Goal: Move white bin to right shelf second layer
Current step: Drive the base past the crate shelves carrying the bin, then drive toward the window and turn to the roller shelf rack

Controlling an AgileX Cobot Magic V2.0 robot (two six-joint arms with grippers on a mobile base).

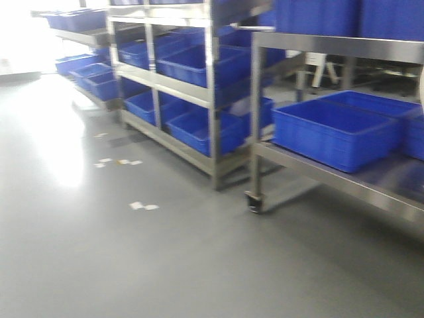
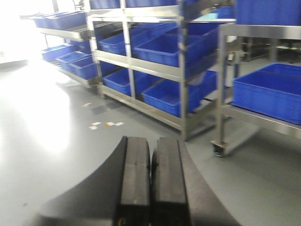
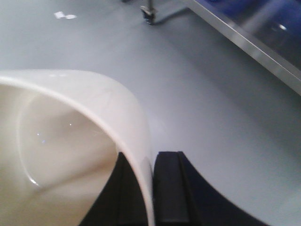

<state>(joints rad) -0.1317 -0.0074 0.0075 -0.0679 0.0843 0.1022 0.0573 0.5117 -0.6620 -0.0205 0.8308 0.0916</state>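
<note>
The right pincer (image 3: 152, 162) is clamped on the rim of the white bin (image 3: 61, 141); the glossy wall runs down between its two black fingers (image 3: 171, 188), one on each side; the tub hangs above the grey floor (image 3: 197, 103). Only part of the bin shows; its left side and base are cut off by the frame. A steel shelf edge (image 3: 244, 44) crosses the top right corner of the right wrist view; what lies on it is dark and blurred. The left pincer (image 2: 150, 150) is closed with nothing between its pads (image 2: 136, 174), which press flat together. The front view is smeared; a steel rack (image 1: 256, 99) on a caster (image 1: 254, 202) carries blue crates (image 1: 334, 132), its right end cut off; the surface of its levels cannot be made out; a pale sliver at that view's right edge is too small to name.
</note>
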